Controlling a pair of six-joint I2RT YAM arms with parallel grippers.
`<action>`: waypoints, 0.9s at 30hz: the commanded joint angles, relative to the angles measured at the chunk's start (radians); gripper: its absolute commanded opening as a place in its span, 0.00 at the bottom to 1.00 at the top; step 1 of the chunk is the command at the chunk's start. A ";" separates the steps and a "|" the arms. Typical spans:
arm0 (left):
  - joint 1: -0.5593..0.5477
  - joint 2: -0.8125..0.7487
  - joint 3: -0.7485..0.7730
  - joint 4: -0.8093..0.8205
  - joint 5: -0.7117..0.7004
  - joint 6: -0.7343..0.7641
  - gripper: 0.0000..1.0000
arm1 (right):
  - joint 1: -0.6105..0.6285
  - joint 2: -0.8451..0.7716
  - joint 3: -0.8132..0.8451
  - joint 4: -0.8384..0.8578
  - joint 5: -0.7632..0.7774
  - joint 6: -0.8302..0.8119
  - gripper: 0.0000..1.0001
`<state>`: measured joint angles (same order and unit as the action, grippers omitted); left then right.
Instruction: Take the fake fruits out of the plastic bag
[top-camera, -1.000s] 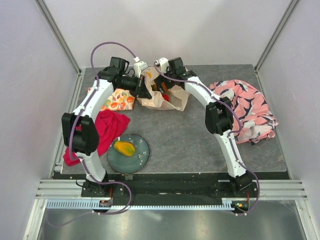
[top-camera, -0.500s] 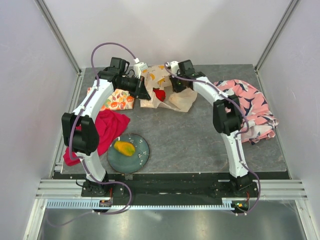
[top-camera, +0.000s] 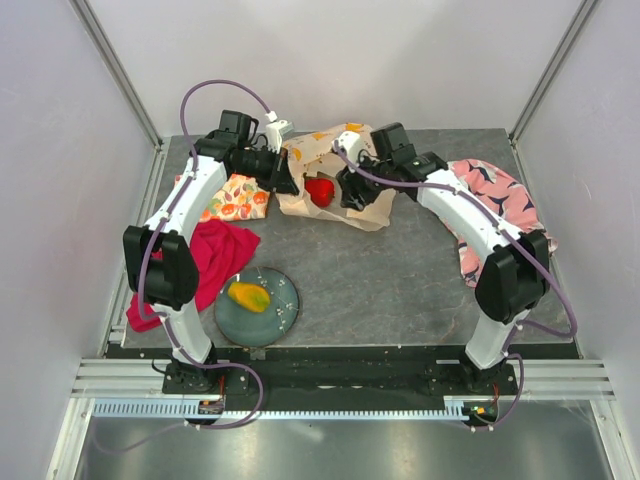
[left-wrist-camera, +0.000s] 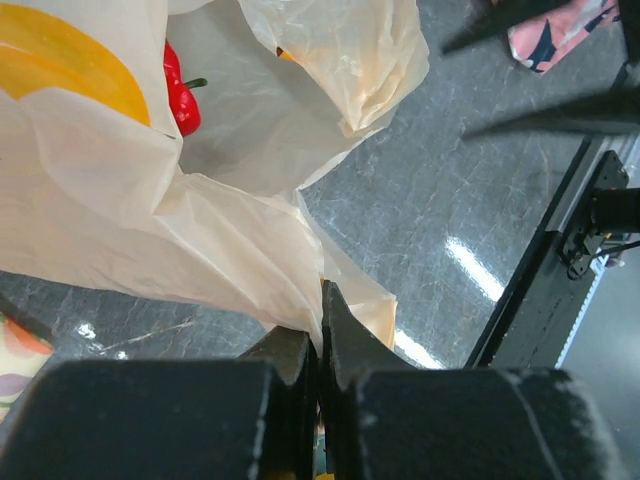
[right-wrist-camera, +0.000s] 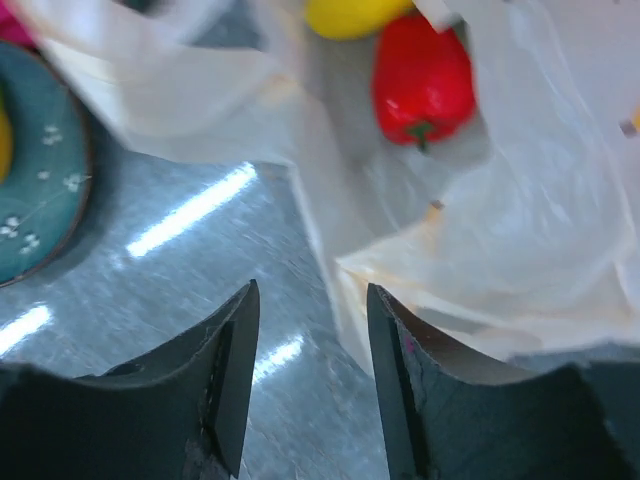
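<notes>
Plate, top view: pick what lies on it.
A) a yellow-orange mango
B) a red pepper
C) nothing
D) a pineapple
A: a mango lies on the plate, while the pepper sits in the bag.

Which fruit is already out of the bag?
The yellow-orange mango, lying on the teal plate near the left arm's base. The red pepper lies inside the bag.
</notes>
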<state>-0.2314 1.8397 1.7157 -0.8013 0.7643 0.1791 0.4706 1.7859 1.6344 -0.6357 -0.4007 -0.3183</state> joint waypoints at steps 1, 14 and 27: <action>0.000 0.009 0.022 0.024 -0.031 -0.021 0.02 | 0.059 0.071 0.053 0.019 -0.067 -0.042 0.57; 0.001 -0.037 -0.028 0.028 -0.026 -0.018 0.02 | 0.060 0.522 0.510 0.050 0.146 0.045 0.86; 0.003 -0.053 -0.019 -0.007 -0.055 -0.016 0.02 | 0.017 0.546 0.578 0.022 -0.106 0.062 0.88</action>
<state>-0.2314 1.8385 1.6775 -0.7967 0.7353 0.1745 0.5240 2.4058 2.2169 -0.6075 -0.3313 -0.2649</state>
